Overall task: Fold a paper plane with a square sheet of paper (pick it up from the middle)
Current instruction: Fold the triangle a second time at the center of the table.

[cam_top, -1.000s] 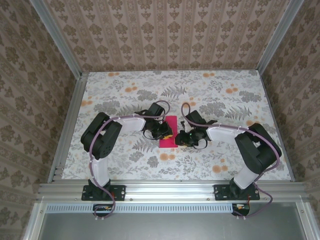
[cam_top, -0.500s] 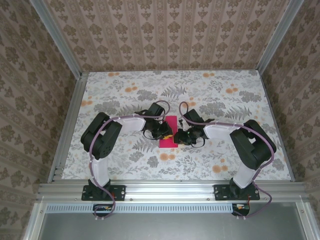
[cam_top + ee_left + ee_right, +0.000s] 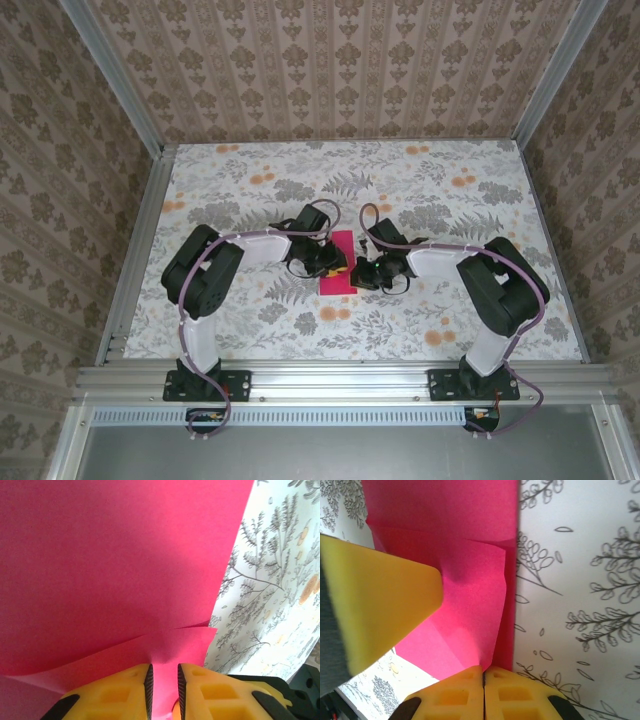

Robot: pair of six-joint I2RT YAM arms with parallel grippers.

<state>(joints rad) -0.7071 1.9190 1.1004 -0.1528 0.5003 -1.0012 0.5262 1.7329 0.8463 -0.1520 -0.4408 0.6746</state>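
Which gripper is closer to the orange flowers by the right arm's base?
Right. The right gripper is on the paper's right side, toward the flowers; the left gripper is on its left side, farther away.

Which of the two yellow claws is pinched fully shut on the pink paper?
The right gripper: its fingers meet with no gap, nipping a flap of the pink paper. The left gripper shows a slit between its fingers.

Sheet of paper (image 3: 110,555) matt, creased; tablecloth (image 3: 580,580) smooth
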